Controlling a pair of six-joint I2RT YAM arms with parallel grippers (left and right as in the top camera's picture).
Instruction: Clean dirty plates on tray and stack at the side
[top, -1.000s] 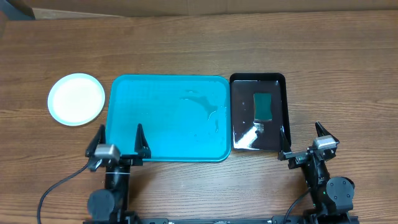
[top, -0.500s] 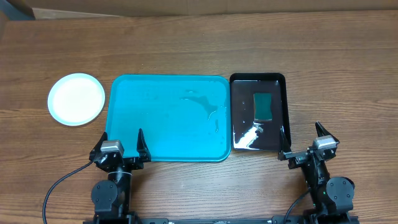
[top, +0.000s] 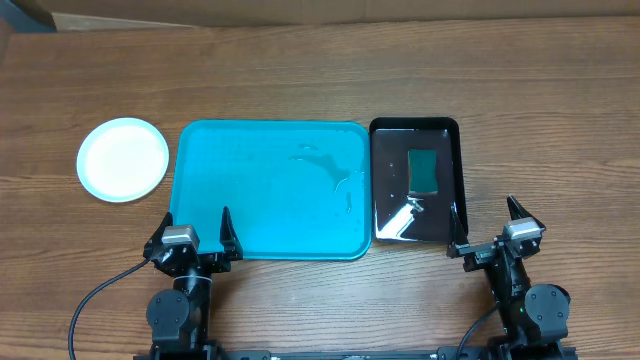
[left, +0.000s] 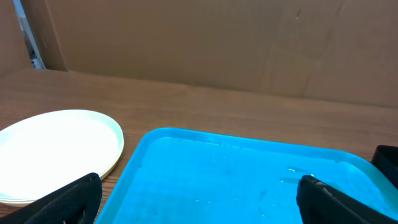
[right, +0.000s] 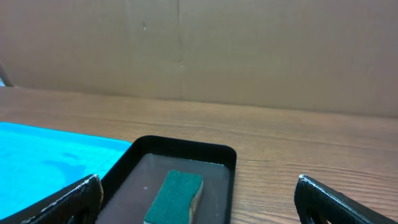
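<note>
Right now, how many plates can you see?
1 in plain view: a white plate left of the tray. None lies on the tray. Its edge looks layered in the left wrist view, so more may be stacked beneath, hidden.

Bright even light, white glare on black tray (top: 388, 185) (near edge)

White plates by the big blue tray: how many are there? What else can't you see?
- Round white plates: overhead shows only the top one; left wrist view cuts the pile at its left edge. No count.
- Turquoise plastic tray: marks on it, too faint to tell water from dirt.
- Green sponge in the glossy black tray: right wrist view cuts off its near end.
</note>
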